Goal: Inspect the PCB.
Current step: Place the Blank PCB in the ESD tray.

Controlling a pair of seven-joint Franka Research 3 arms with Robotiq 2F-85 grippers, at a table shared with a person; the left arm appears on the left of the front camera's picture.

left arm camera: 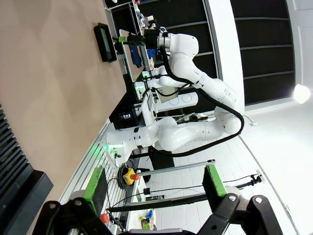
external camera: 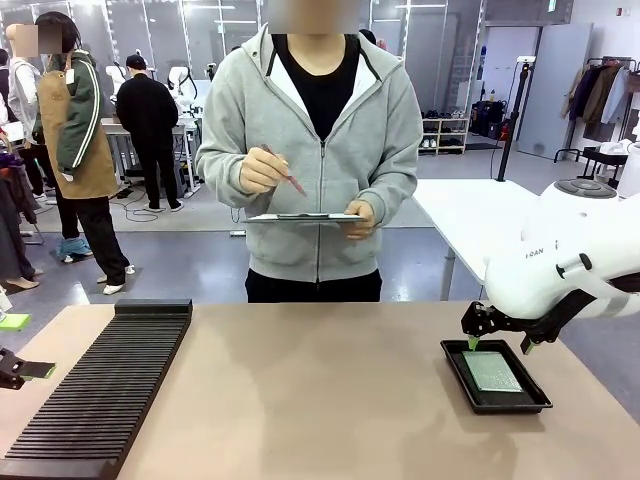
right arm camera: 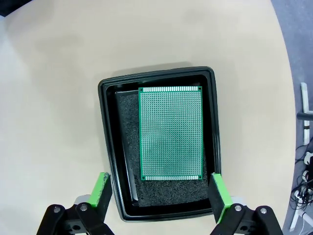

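The PCB [right arm camera: 170, 133] lies flat in a black tray [right arm camera: 108, 147], directly ahead between the right gripper's [right arm camera: 160, 192] wide-open jaws, nothing between them. The left gripper [left arm camera: 154, 191] hangs open beside a black slotted rack [external camera: 100, 390].

PCB [right arm camera: 170, 133] looks matt green, finely perforated, lying on rough black foam in a glossy black plastic tray [right arm camera: 108, 147]. Table [external camera: 320, 400] is smooth matt beige; ribbed rack [external camera: 105, 390] is matt black plastic.

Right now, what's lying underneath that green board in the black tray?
The PCB rests on dark foam inside the tray. The board hides whatever is directly beneath it.
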